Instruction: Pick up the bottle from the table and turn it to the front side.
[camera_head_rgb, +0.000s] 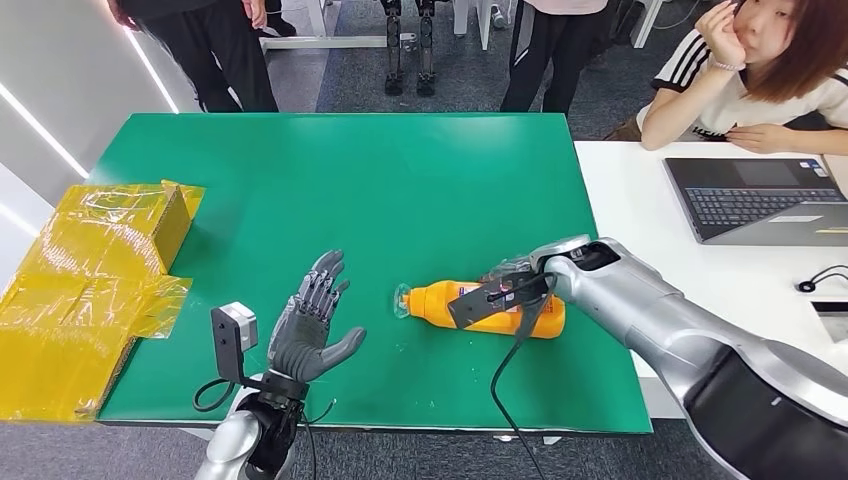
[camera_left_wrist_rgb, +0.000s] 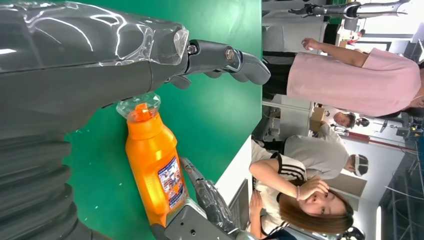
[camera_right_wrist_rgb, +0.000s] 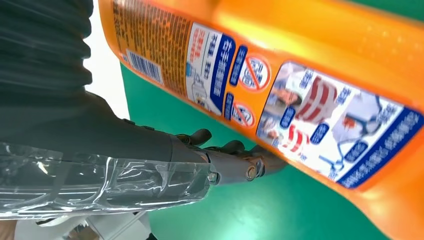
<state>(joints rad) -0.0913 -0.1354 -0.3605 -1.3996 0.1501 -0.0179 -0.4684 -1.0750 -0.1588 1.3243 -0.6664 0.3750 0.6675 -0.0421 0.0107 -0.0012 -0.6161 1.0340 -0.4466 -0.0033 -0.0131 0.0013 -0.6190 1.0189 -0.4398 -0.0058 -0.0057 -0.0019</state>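
An orange bottle (camera_head_rgb: 435, 300) with a clear cap lies on its side on the green table (camera_head_rgb: 400, 170), cap towards my left hand. Its back label with a barcode shows in the right wrist view (camera_right_wrist_rgb: 310, 65). My right hand (camera_head_rgb: 515, 268) reaches over the bottle's middle from the right. Its open fingers are beside the bottle's far side, not wrapped around it. My left hand (camera_head_rgb: 312, 325) hovers open, fingers spread, a short way left of the cap. In the left wrist view the bottle (camera_left_wrist_rgb: 155, 165) lies just past my left hand (camera_left_wrist_rgb: 90, 65).
Yellow plastic-wrapped boxes (camera_head_rgb: 90, 270) stand at the table's left edge. To the right is a white table (camera_head_rgb: 640, 200) with a laptop (camera_head_rgb: 760, 200), and a seated person (camera_head_rgb: 750, 70) behind it. Other people stand beyond the far edge.
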